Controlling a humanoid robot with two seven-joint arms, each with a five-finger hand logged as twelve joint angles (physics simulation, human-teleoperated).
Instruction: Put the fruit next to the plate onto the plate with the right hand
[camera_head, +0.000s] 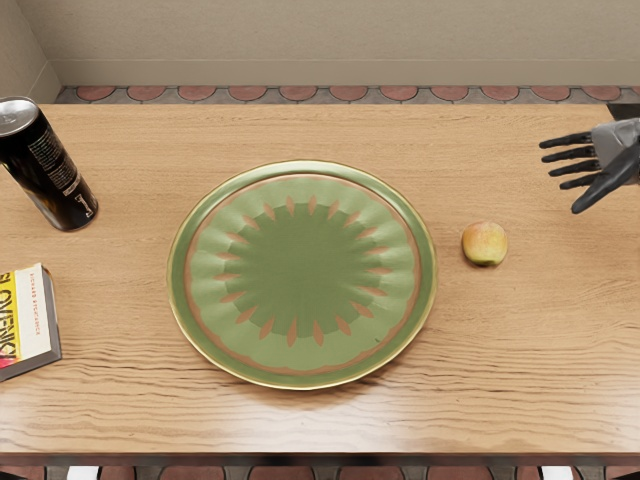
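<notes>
Your right hand hangs over the far right edge of the pale wooden surface. Its dark fingers are spread wide, point toward the middle and hold nothing. The small round yellow-and-red fruit lies on the bare wood just beside the right rim of the large green scalloped plate with a gold edge, not touching it. It sits on the side your right arm comes from, so I judge the reach to be short, and the lift onto the plate has not yet begun.

Well apart at the left stand a tilted black drink can with a silver top and a yellow-covered book, both clear of your path. The can's white print is too small to read, and the book's black lettering is cropped at the edge.
</notes>
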